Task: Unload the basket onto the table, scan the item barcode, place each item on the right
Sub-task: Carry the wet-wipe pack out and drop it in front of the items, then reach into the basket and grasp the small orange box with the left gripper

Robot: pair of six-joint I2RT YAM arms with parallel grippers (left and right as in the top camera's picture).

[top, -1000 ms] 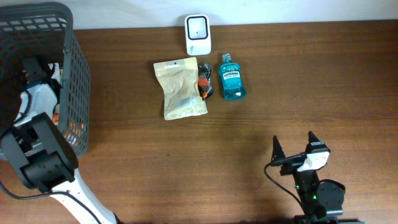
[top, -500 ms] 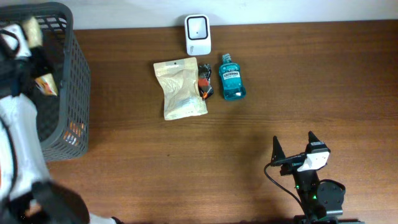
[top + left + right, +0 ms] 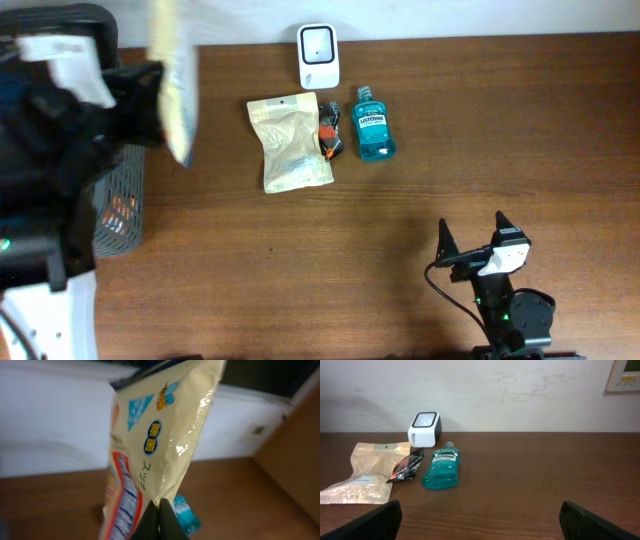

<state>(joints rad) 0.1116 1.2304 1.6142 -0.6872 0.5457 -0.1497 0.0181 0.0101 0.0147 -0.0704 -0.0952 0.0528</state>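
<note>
Overhead view: the left claw [image 3: 160,510], pinched shut on a yellow bag of disinfecting cleaner, has lifted it out of the basket [image 3: 122,205]. The bag now hangs over the table [image 3: 330,260], ready to carry to the scanner [image 3: 318,55]. The right claw [image 3: 470,243] gapes wide, idle.

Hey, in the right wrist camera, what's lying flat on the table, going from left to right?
tan pouch → small black and red packet → blue mouthwash bottle
</note>
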